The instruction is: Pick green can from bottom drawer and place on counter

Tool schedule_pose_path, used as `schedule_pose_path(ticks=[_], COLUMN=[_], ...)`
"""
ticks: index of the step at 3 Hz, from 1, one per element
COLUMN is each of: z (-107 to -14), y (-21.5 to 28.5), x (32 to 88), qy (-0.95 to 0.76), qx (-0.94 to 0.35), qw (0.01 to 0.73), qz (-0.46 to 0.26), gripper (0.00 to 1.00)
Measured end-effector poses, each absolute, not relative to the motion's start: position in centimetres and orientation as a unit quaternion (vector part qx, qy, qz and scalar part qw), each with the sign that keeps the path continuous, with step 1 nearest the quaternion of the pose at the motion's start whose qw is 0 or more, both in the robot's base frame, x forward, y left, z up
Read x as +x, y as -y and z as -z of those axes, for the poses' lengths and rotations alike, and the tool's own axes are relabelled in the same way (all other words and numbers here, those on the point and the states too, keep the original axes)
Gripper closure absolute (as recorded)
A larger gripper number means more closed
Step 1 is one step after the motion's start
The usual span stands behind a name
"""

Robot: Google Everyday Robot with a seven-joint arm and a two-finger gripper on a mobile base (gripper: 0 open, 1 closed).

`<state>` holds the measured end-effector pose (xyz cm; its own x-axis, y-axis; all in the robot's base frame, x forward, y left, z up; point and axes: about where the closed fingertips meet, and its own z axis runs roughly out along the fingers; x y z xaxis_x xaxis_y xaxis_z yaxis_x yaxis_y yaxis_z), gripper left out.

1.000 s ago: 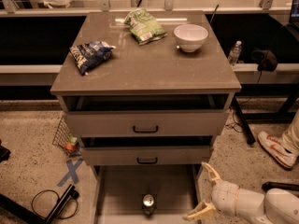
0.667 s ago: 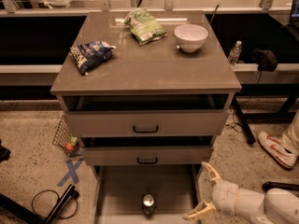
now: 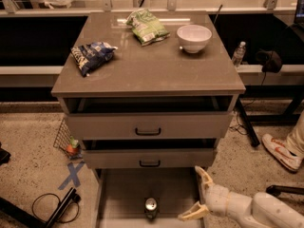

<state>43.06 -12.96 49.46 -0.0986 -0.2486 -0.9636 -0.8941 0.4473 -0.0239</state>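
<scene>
The green can (image 3: 151,207) is stood up in the bottom drawer (image 3: 122,194), near the front. The gripper (image 3: 198,194) is held wide open just right of it, w/ nothing grabbed. A white bowl (image 3: 194,37), a green snack bag (image 3: 147,26) & a blue snack bag (image 3: 91,56) are laid on the counter (image 3: 152,72).

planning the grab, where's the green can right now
The green can stands upright on the bottom drawer floor, near its front middle. The open pincer hovers just right of it in the camera view.
</scene>
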Motion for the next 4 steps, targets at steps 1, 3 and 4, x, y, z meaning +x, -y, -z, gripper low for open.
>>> schedule_pose_path(ticks=[1, 3, 4], z=[-43.9, -30.2, -25.6], y=[12.0, 8.6, 6.3], x=[45.5, 47.5, 48.3], qy=[-0.645, -0.662, -0.670], qx=[-0.423, -0.426, -0.427], qw=[0.546, 0.513, 0.495], qz=[-0.326, -0.343, -0.352], gripper=[0.00, 0.00, 0.00])
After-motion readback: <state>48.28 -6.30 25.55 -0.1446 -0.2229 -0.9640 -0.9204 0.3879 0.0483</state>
